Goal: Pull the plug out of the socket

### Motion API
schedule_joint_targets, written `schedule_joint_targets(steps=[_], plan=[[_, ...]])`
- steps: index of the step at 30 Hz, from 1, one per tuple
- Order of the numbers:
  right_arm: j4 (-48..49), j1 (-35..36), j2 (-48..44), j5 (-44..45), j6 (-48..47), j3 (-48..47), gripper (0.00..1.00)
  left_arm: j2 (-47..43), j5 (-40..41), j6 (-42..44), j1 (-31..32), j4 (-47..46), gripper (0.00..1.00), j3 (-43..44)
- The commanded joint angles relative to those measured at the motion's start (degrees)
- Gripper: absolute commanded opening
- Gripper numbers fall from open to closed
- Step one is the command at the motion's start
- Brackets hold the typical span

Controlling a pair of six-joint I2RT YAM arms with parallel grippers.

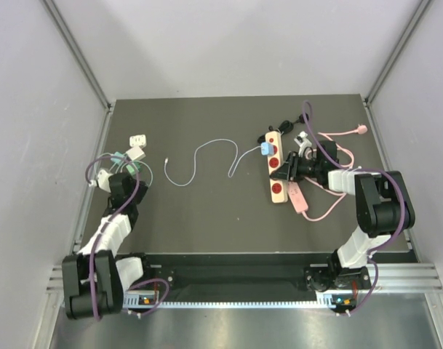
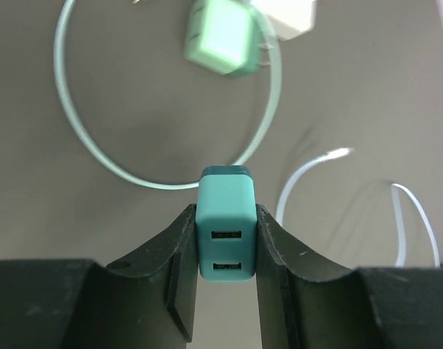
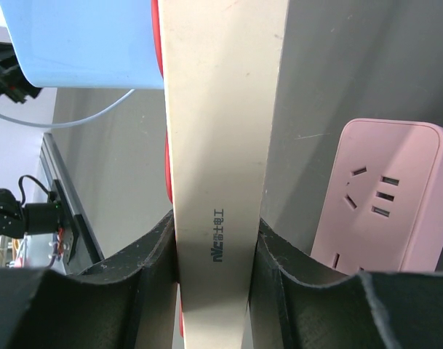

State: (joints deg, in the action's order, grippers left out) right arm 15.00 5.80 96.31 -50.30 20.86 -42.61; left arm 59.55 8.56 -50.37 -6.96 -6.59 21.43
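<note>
Blue plug [image 1: 265, 150] sat in the cream power strip [image 1: 277, 190], toward two o'clock. The right gripper [image 3: 215, 236] pinched the strip; the left gripper [image 2: 225, 251] pinched a teal charger [image 2: 225, 211]. Best practice: strip held firm, plug drawn straight out.

The right gripper [image 3: 217, 243] has its two black fingers [image 3: 152, 265] pressed against both sides of a cream power strip [image 3: 221, 109], seen edge-on with small printed lettering. A pale blue plug [image 3: 83, 43] sits in the strip at upper left, a thin white cable [image 3: 83, 118] below it. A pink socket block [image 3: 381, 196] lies just beside the strip on the grey table [image 3: 352, 58]
</note>
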Motion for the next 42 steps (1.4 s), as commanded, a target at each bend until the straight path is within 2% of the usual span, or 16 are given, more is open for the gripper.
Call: schedule_joint_targets(steps=[1,8,12,16,22,26,31,33,36,38,40,41,42], plan=[[7.0,-0.8,-0.2,-3.5,-0.7,-0.6,0.0,4.5,-5.6,-1.5,-3.8,-5.4,0.0,1.9],[7.1,-0.8,-0.2,-3.7,-0.6,-0.6,0.0,10.2,-8.1,-0.3,-8.3,-7.5,0.06,3.4],[7.1,-0.9,-0.2,-3.6,-0.7,-0.6,0.0,12.8,-9.2,0.0,-9.7,-7.7,0.17,4.5],[7.0,-0.9,-0.1,-3.7,-0.8,-0.7,0.0,14.7,-11.5,-0.7,-11.3,-9.1,0.33,5.5],[6.9,-1.0,-0.2,-3.8,-0.8,-0.8,0.0,17.5,-12.9,-0.3,-11.8,-6.7,0.43,10.1],[6.9,-1.1,-0.2,-3.9,-0.6,-0.9,0.0,17.0,-12.3,1.0,-11.9,-3.2,0.54,12.6],[7.1,-1.1,-0.2,-4.2,-0.5,-0.9,0.0,14.0,-11.3,2.6,-12.3,0.2,0.61,14.2],[7.1,-1.1,-0.3,-4.2,-0.6,-0.8,0.0,11.7,-11.0,3.5,-12.2,1.5,0.67,14.2],[7.1,-1.1,-0.3,-4.3,-0.6,-0.9,0.0,8.0,-11.9,4.2,-12.2,2.5,0.67,14.0],[7.2,-1.1,-0.2,-4.5,-0.5,-0.8,0.0,6.3,-15.6,4.4,-12.2,2.4,0.7,13.3],[7.3,-1.1,0.0,-4.6,-0.6,-0.8,0.0,4.7,-19.9,4.6,-12.2,-0.5,0.83,11.9],[7.3,-1.1,0.1,-4.7,-0.6,-0.8,0.0,4.4,-26.8,4.5,-12.3,-2.4,0.91,11.3],[7.3,-1.1,0.1,-4.8,-0.6,-0.8,0.0,4.7,-30.1,3.7,-12.1,-4.2,0.99,10.7]])
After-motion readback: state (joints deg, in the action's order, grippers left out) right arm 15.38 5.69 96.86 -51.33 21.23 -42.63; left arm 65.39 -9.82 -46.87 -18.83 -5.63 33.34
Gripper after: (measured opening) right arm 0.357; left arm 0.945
